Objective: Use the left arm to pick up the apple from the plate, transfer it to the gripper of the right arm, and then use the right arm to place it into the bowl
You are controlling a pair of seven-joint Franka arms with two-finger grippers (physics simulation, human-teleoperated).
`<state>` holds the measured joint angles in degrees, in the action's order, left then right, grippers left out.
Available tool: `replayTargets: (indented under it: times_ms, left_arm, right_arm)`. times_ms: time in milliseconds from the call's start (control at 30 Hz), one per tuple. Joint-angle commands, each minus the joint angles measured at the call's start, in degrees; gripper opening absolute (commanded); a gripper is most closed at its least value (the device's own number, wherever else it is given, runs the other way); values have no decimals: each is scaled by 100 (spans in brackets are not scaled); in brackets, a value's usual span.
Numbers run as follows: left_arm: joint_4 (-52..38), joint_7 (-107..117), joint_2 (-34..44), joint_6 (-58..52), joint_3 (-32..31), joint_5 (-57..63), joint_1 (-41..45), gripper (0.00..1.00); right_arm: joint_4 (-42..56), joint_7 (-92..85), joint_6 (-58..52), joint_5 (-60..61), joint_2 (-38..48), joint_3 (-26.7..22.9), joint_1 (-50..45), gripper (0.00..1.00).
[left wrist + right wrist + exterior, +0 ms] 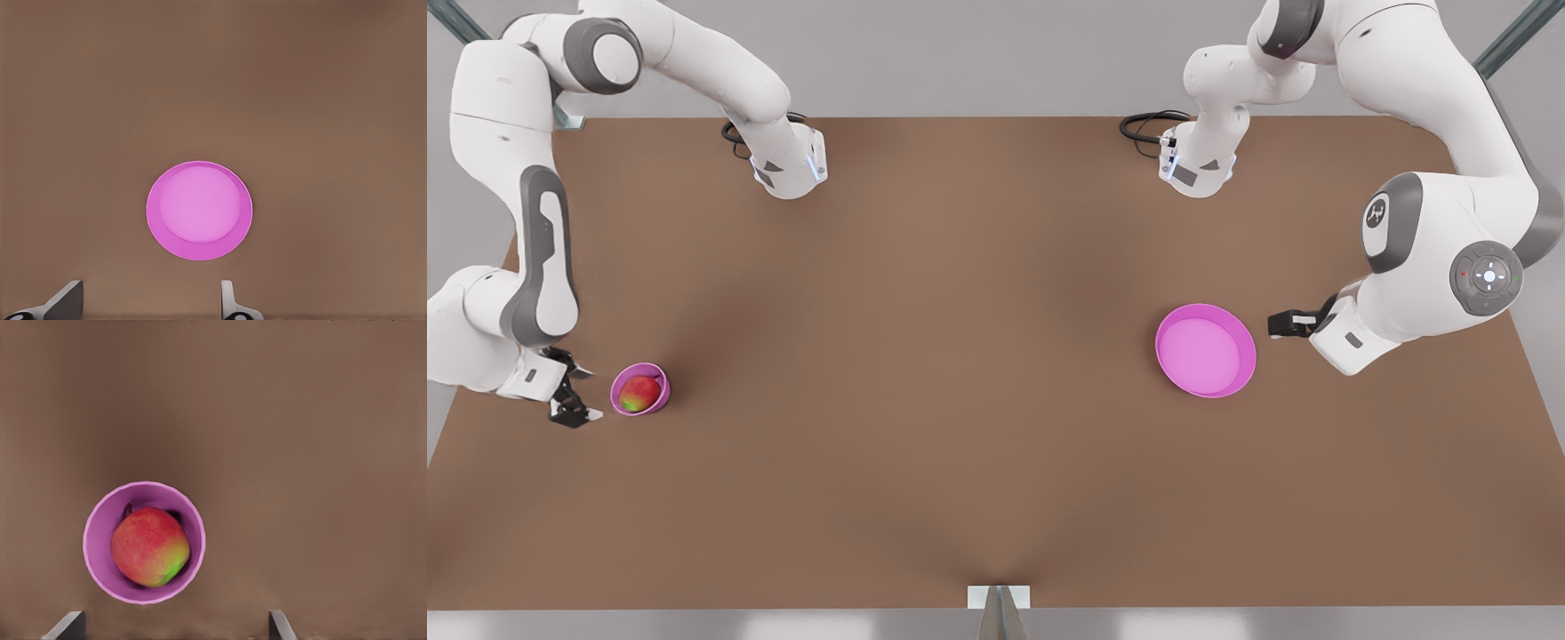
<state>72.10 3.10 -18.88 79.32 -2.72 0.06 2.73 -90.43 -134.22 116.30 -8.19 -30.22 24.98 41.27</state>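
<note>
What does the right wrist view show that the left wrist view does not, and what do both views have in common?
Right wrist view: the apple sitting inside the bowl, with the open right gripper at the picture's edge. Left wrist view: the plate, with nothing on it, and the open left gripper. Both share the brown table and one pink dish seen from above, apart from the fingertips.

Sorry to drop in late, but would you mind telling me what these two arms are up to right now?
The apple already sits in the small bowl at the front view's left, and the plate at the right is bare. The right gripper is beside the bowl, open and holding nothing. The left gripper is just off the plate's rim, fingers apart and also holding nothing. Judging from this, the handover and placement look done.
</note>
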Motion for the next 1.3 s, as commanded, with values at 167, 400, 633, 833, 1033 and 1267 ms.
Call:
replayTargets:
  times_ms: [167, 400, 633, 833, 1033, 1267]
  left_arm:
    - [-3, 33, 7, -4, -1, 3, 17, 100]
    - [-3, 33, 7, -4, -1, 3, 17, 100]
    - [-3, 33, 7, -4, -1, 3, 17, 100]
    - [6, 42, 7, -13, -1, 12, 17, 100]
    - [6, 42, 7, -13, -1, 12, 17, 100]
    - [-11, 42, 7, -241, -18, -23, 35, 100]
  right_arm:
    - [790, 12407, -2831, -1272, -54, 16, -1156, 100]
    - [1766, 13229, -4124, -16, 1035, -1891, -3081, 100]
    - [764, 13211, -4036, 336, 2318, -2436, -3530, 100]
    - [685, 13185, -3992, 353, 2354, -2436, -3530, 100]
    - [702, 13141, -3992, 389, 2345, -2436, -3512, 100]
    - [711, 13141, -3966, 397, 2336, -2436, -3512, 100]
